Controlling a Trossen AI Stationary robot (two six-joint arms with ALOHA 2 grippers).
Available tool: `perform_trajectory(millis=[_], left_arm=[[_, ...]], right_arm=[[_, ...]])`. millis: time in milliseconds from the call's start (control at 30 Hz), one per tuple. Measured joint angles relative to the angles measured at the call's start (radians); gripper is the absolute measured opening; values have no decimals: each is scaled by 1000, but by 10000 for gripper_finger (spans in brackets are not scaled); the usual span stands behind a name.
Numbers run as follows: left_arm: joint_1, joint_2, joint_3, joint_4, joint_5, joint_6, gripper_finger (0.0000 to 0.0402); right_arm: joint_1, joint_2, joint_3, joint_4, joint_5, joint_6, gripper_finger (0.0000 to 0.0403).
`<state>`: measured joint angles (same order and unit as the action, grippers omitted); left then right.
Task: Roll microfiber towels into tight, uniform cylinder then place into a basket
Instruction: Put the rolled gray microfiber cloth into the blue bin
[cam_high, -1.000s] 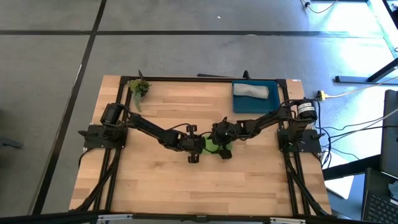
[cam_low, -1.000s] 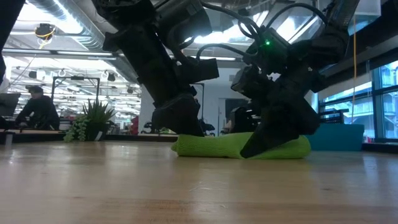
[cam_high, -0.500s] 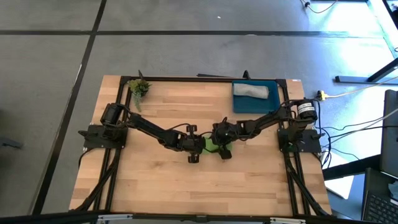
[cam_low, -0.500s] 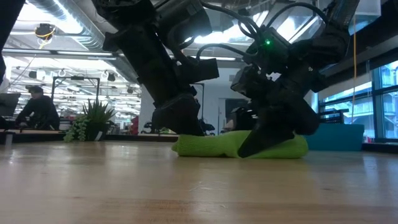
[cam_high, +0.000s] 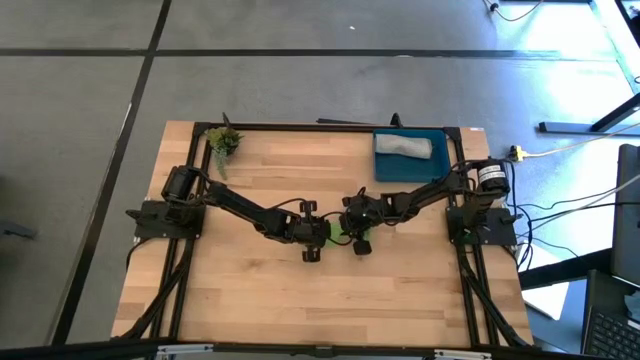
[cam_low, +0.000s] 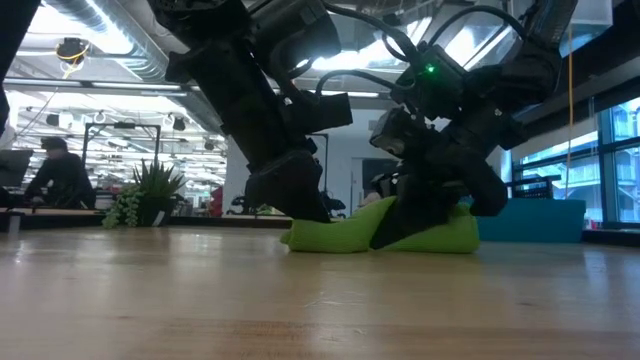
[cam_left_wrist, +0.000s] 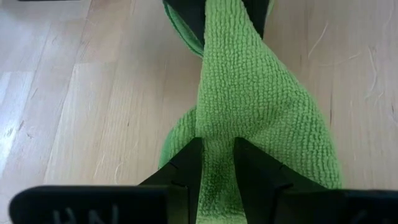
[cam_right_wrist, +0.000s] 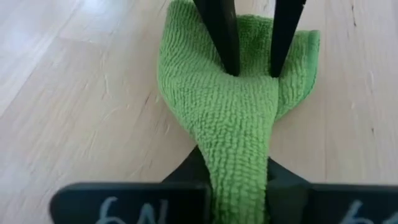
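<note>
While the counter (cam_high: 250, 300) carries both arms reaching in to meet at its middle, the lime green towel (cam_low: 345, 233) lies there between them, bunched rather than a clean cylinder. A second ago it lay as a long, low roll; now its right end has been pulled in and humped upward, because the right jaws went from wide to pinched on that end. In my judgement the roll is being gathered for a lift toward the basket (cam_high: 440, 165), which sits at the far right corner with the grey towel (cam_high: 405, 146) already in it. Left gripper (cam_left_wrist: 217, 163) holds a narrow clamp on the other end, unchanged, arm stretched low from the left. Right gripper (cam_right_wrist: 239, 180) angles steeply down from the right, cloth wedged between its jaws.
</note>
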<state>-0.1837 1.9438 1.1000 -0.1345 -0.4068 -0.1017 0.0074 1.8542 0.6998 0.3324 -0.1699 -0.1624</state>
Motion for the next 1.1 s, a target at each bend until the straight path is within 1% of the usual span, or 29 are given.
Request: perform_trajectory(millis=[33, 133, 267, 400, 733, 933, 1100], left_arm=[[0, 0, 0, 0, 0, 0, 82], [0, 0, 0, 0, 0, 0, 82], [0, 0, 0, 0, 0, 0, 82], [0, 0, 0, 1, 0, 0, 82], [0, 0, -2, 21, 0, -1, 82], [5, 0, -2, 22, 7, -27, 83], [8, 0, -2, 22, 8, -67, 96]], right_arm=[[0, 0, 0, 3, 0, -1, 25], [0, 0, 0, 3, -1, 0, 25], [0, 0, 0, 4, -3, 0, 36], [0, 0, 0, 4, -4, -1, 27], [0, 0, 0, 4, -6, 0, 30], [0, 0, 0, 4, -7, 0, 27], [0, 0, 0, 7, -7, 28, 28]])
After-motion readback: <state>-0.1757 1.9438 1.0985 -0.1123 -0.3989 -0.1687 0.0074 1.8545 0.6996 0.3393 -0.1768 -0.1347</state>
